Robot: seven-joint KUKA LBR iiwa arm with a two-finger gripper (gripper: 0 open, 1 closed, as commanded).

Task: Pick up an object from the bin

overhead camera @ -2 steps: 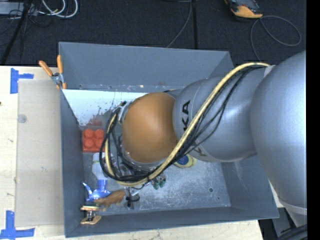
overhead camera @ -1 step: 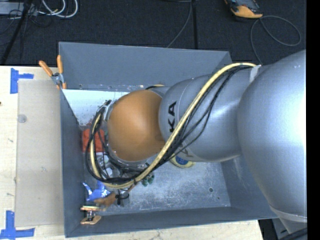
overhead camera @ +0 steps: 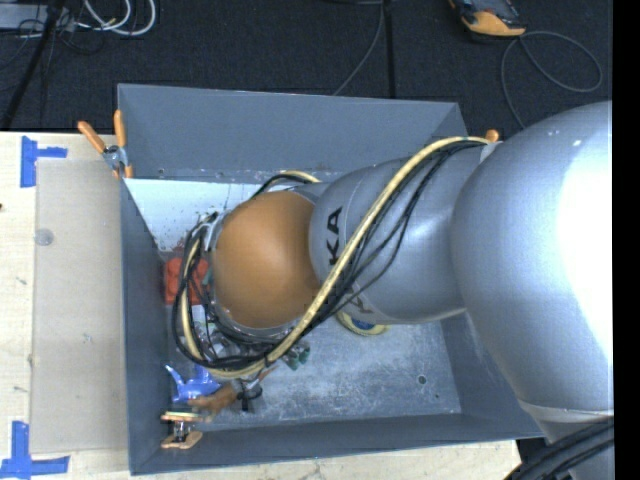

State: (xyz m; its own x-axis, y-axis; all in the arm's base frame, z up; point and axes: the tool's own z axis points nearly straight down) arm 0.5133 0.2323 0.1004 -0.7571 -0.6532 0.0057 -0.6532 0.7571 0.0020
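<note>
- One grey metal bin (overhead camera: 300, 138) with sloping walls holds a handful of small loose things, most of them on its left side.
- One silver robot arm (overhead camera: 520, 268) reaches in from the right and ends in a smooth orange-brown domed cover (overhead camera: 262, 258), with black and yellow cables (overhead camera: 350, 248) looped around it.
- Under the domed cover's lower left edge sits the dark claw (overhead camera: 222, 343). Cover and cables hide its tip, so I cannot tell how far open it is or whether it has hold of anything.
- Just left of the cover, partly tucked beneath it, lies a red-orange lumpy thing (overhead camera: 174, 273).
- Below the cover's lower left lies a small blue plastic piece (overhead camera: 188, 380). A tan-orange curved piece (overhead camera: 213, 401) lies just beside it, and a small black bit (overhead camera: 248, 396) lies to the right of that.
- Further below and left of the cover, in the bin's corner, lies a small brown-and-orange clip-like thing (overhead camera: 180, 434).
- Just below the cover's lower right edge shows a small green thing (overhead camera: 298, 356).
- Right of the cover, a round blue-and-yellow thing (overhead camera: 362, 323) peeks out from under the arm.
- Which of these things lies directly under the claw cannot be told.
</note>
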